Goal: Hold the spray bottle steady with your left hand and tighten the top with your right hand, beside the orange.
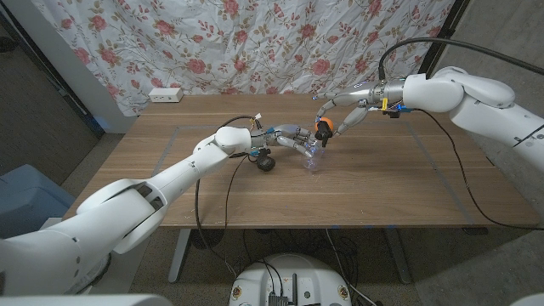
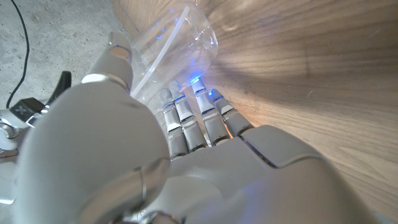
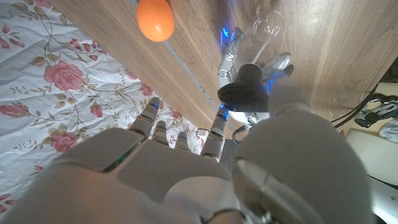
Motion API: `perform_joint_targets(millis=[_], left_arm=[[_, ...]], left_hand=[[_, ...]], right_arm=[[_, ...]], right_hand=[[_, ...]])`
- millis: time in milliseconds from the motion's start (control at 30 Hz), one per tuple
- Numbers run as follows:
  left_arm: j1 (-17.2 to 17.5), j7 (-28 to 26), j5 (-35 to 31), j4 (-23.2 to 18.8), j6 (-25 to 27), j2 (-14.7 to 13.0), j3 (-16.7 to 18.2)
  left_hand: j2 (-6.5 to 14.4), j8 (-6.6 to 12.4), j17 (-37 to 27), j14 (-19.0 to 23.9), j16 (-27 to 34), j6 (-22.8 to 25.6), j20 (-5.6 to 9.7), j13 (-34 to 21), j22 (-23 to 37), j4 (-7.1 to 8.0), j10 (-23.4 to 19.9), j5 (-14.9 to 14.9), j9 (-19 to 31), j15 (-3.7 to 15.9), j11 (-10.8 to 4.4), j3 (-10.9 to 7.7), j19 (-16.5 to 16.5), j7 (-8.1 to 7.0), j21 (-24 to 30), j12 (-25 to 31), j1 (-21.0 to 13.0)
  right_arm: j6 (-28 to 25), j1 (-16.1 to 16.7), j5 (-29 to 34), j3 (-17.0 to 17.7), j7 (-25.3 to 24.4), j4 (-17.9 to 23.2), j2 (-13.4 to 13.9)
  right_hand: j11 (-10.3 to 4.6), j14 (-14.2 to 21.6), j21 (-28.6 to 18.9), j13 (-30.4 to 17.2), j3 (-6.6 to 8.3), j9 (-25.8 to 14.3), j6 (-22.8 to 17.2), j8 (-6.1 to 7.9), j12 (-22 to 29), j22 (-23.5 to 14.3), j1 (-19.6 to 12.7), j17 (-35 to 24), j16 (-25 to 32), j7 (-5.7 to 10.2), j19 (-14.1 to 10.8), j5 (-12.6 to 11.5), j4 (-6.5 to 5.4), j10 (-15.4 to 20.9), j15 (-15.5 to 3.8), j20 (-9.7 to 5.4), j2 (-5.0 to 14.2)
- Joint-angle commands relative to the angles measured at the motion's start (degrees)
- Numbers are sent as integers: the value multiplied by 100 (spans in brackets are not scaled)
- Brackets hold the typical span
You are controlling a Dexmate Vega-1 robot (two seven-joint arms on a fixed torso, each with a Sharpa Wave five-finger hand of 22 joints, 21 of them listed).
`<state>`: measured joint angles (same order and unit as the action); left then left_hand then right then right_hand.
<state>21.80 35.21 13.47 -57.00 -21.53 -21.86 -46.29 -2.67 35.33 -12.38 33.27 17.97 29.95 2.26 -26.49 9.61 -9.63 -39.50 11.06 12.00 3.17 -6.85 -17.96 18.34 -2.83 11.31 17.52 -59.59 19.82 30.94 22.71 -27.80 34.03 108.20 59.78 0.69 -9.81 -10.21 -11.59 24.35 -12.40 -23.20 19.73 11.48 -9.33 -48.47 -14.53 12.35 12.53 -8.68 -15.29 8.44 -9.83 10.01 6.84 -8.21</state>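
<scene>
A clear spray bottle with a black top stands mid-table. My left hand grips its body, and in the left wrist view the see-through bottle sits between thumb and fingers. The orange lies just behind the bottle, and in the right wrist view the orange lies clear of it on the wood. My right hand hovers beside the orange with its fingers spread. Its thumb tip is by the black top, with the index fingertip also close by it.
A white power strip lies at the table's back left edge, below a floral curtain. A black cable and a small black unit hang by my left wrist. Bare wood stretches in front of and to the right of the bottle.
</scene>
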Motion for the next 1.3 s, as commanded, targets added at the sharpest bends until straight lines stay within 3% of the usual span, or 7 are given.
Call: perform_joint_targets(millis=[33, 400, 700, 1300], left_arm=[[30, -24, -12, -65, -4, -32, 7], [81, -93, -64, -239, 73, -109, 2], [80, -96, -136, -323, 82, -145, -34], [94, -115, -186, -491, 148, -229, -33]], left_hand=[[654, 795, -22, 56, -11, 337, 411, -28, 17, 10, -189, 40, 27, 752, -152, -24, 15, 0, -27, 22, 69], [650, 810, -29, 68, -7, 343, 416, -37, 17, -5, -191, 42, 25, 755, -159, -20, 18, 3, -26, 8, 36], [648, 815, -36, 64, -5, 332, 418, -44, 17, -11, -192, 42, 24, 760, -163, -13, 17, -10, -26, -1, 16], [649, 832, -34, 68, -19, 334, 416, -56, 17, 0, -198, 42, 21, 758, -146, -6, 17, -10, -27, -16, 18]], right_arm=[[-79, -126, -131, -97, 213, -66, -52], [-152, -279, -240, -189, 494, -67, -71], [-231, -319, -311, -186, 595, -18, -52], [-359, -282, -580, -188, 592, -23, -100]], right_hand=[[-67, -41, -48, -22, -13, -22, -134, 70, 58, -12, 77, -34, 44, -6, -19, -49, -28, -91, -69, -60, 34], [-39, -62, -51, -21, -71, -32, -318, 135, 57, -13, 216, -49, 45, -7, -47, -50, -73, -78, -73, -134, 43], [-111, 47, -81, -13, -149, -51, -713, 290, 128, -11, 389, -72, 100, -15, -203, -51, -110, 177, -160, -255, 73], [-142, 223, -80, 8, -230, -72, -1476, 582, 194, -9, 623, -101, 175, -14, -408, -25, -169, 600, -287, -341, 232]])
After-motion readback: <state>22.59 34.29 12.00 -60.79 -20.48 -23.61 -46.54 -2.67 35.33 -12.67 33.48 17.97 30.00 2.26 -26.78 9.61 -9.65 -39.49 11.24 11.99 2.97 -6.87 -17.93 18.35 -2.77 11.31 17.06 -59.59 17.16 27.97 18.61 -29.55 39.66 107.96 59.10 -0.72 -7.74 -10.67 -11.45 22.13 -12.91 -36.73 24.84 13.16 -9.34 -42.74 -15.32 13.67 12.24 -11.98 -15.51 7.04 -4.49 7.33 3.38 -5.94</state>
